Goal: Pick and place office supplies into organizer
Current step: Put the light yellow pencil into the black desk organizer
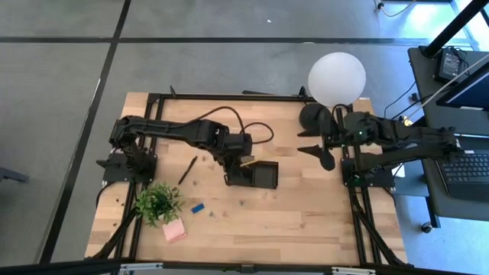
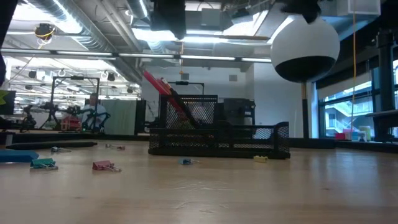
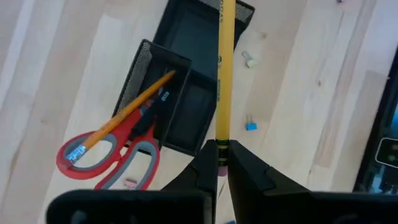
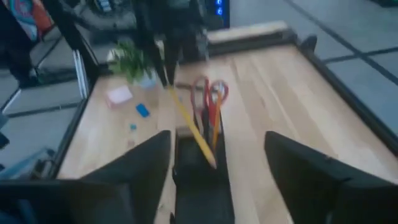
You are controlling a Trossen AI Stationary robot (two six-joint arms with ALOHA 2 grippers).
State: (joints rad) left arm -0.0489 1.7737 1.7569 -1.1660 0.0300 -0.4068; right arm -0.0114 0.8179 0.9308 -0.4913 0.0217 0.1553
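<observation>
The black mesh organizer (image 1: 263, 176) (image 3: 186, 37) (image 2: 217, 137) stands mid-table. Red-handled scissors (image 3: 118, 149) (image 4: 208, 99) (image 2: 163, 88) and an orange pencil (image 3: 134, 106) stand slanted in its tall cup. My left gripper (image 1: 238, 162) (image 3: 219, 163) hovers over the organizer's left end, shut on a yellow pencil (image 3: 222, 74) (image 4: 193, 134). My right gripper (image 1: 319, 153) (image 4: 217, 143) waits open to the organizer's right, near the lamp. A dark pen (image 1: 188, 169), blue eraser (image 1: 198, 207) and pink pad (image 1: 174, 231) lie flat on the table's left part. My left gripper pinches the yellow pencil between its two fingers, just above the pink eraser end (image 3: 219, 155). The fingers come from above and lie across the pencil. It sticks out sideways from the fingertips, about level, and its point (image 4: 213, 163) is toward my right gripper. The point does not touch the tray.
A green potted plant (image 1: 158, 202) stands near the pink pad. The lamp's white globe (image 1: 337, 79) and black base (image 1: 315, 116) are at the far right, close to my right arm. Small clips (image 2: 43, 163) (image 2: 104, 165) (image 3: 250, 126) are scattered around the organizer.
</observation>
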